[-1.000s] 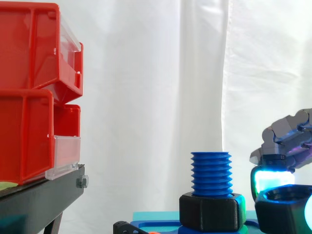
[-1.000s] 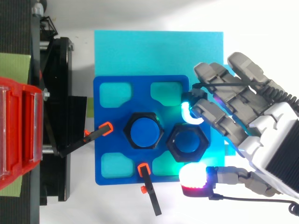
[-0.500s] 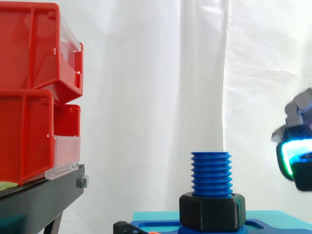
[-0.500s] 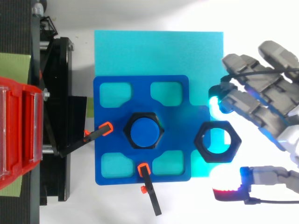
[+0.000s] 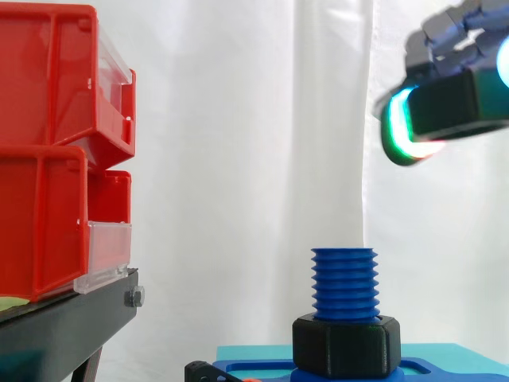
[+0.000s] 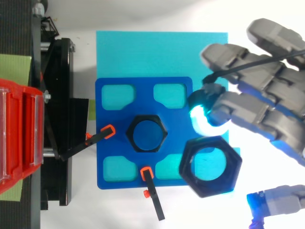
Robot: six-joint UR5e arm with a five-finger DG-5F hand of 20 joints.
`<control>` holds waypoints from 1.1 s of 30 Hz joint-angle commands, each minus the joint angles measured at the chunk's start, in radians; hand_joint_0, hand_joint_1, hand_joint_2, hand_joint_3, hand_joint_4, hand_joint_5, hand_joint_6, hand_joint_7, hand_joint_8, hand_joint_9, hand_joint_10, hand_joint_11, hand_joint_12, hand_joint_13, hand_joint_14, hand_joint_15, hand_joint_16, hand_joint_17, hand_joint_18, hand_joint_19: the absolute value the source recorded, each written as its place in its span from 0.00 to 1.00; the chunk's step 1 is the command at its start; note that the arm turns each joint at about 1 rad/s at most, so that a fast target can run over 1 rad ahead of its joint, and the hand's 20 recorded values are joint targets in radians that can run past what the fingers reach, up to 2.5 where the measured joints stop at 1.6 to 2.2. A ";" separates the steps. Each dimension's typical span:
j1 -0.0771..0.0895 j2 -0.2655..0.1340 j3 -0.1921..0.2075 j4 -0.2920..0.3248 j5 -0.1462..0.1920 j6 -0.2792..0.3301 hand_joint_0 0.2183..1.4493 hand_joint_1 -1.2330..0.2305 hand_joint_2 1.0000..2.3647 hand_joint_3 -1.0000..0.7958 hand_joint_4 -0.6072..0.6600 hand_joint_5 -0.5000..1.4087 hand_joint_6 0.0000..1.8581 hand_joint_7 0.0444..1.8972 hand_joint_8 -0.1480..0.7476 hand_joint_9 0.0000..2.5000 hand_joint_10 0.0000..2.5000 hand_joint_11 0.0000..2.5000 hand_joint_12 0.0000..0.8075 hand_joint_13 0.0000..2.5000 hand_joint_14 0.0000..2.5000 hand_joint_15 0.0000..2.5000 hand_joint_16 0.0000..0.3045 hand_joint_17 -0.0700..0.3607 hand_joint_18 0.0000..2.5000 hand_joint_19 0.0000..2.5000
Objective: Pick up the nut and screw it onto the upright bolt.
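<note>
A black hexagonal nut (image 6: pixel 210 166) hangs high in the air, pinched between the glowing pads of my hand (image 6: pixel 259 112). In the side view the nut (image 5: pixel 457 102) sits at the upper right, well above and to the right of the bolt, and a fingertip (image 5: pixel 395 127) beside it glows green. The blue threaded bolt (image 5: pixel 343 284) stands upright on the blue fixture plate (image 6: pixel 110 114). A second black nut (image 5: pixel 345 344) sits at the foot of the bolt. From above, the bolt's round top (image 6: pixel 146 135) lies left of the held nut.
Red bins (image 5: pixel 56 151) sit on a black stand (image 5: pixel 71 318) at the left. Two black clamps with orange tips (image 6: pixel 149 186) hold the fixture plate on a cyan mat (image 6: pixel 162 52). A white curtain hangs behind.
My hand has risen with the nut from beside the bolt to well above the bolt's top, and has shifted slightly left toward the bolt.
</note>
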 commanded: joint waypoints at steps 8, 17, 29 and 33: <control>-0.055 -0.076 0.034 0.137 -0.136 -0.056 0.20 0.46 0.00 0.28 0.76 0.18 0.27 0.65 0.53 0.16 0.00 0.00 0.50 0.18 0.00 0.00 0.17 0.44 0.16 0.00; -0.083 -0.110 0.035 0.154 -0.170 -0.029 0.20 0.46 0.00 0.28 0.76 0.18 0.27 0.65 0.53 0.16 0.00 0.00 0.50 0.18 0.00 0.00 0.17 0.44 0.16 0.00; -0.112 -0.133 0.034 0.142 -0.208 -0.018 0.20 0.46 0.00 0.28 0.76 0.18 0.27 0.65 0.53 0.16 0.00 0.00 0.50 0.19 0.00 0.00 0.17 0.44 0.16 0.00; -0.121 -0.133 0.035 0.142 -0.225 -0.019 0.20 0.47 0.00 0.28 0.76 0.18 0.27 0.64 0.53 0.16 0.00 0.00 0.50 0.19 0.00 0.00 0.17 0.44 0.16 0.00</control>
